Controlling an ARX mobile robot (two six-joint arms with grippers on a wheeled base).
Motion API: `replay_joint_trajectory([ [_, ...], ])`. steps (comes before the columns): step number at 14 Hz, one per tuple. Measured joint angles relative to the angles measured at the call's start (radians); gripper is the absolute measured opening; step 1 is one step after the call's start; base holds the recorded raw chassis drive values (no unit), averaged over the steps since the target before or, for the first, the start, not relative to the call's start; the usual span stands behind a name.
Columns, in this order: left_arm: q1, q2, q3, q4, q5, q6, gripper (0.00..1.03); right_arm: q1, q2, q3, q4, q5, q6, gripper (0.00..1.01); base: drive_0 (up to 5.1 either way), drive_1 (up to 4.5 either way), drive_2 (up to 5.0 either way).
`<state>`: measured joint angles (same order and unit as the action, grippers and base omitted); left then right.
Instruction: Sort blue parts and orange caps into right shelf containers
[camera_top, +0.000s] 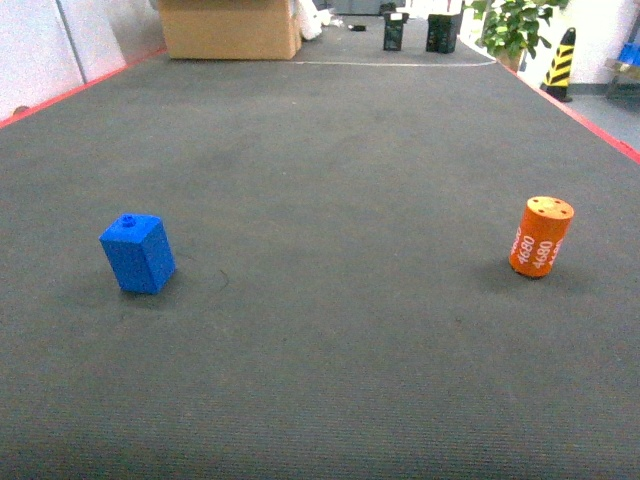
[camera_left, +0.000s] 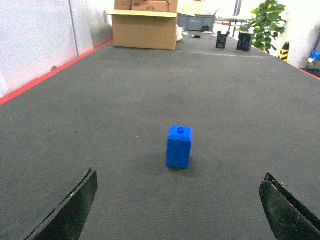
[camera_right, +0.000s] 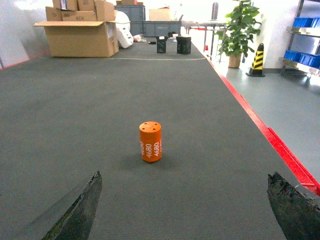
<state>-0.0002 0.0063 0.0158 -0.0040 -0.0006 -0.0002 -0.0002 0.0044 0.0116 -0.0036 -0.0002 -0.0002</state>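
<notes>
Both end effectors stand spread wide with nothing between the jaws: the left gripper (camera_left: 177, 210) frames the blue part (camera_left: 179, 146) from well back, and the right gripper (camera_right: 192, 207) frames the orange cap (camera_right: 150, 141) likewise. The carrying surface is a dark grey ribbed carpet (camera_top: 330, 360). The blue part stands upright toward the carpet's left edge, knob uppermost; the orange cap stands upright toward the right edge, its white "4680" lettering facing the head camera. The two are well apart, at roughly the same depth. A red border strip (camera_right: 280, 145) runs along both long edges of the carpet. At the far end, toward the left corner, sits an open cardboard box (camera_left: 145, 29) with smaller cartons stacked on it; two black containers (camera_right: 171, 45) stand farther right. Beyond the right edge are a potted plant (camera_right: 239, 27), a yellow-and-black striped cone (camera_right: 257, 59), and blue crates (camera_right: 302, 42) on a shelf rack.
</notes>
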Motion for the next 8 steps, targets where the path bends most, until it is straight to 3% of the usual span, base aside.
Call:
replay_joint_trajectory([
  [8,0.0,0.0,0.0,0.0,0.0,0.0,0.98,0.0,0.0,0.0,0.0,0.0,0.0,0.98,0.0,0.0,0.0],
])
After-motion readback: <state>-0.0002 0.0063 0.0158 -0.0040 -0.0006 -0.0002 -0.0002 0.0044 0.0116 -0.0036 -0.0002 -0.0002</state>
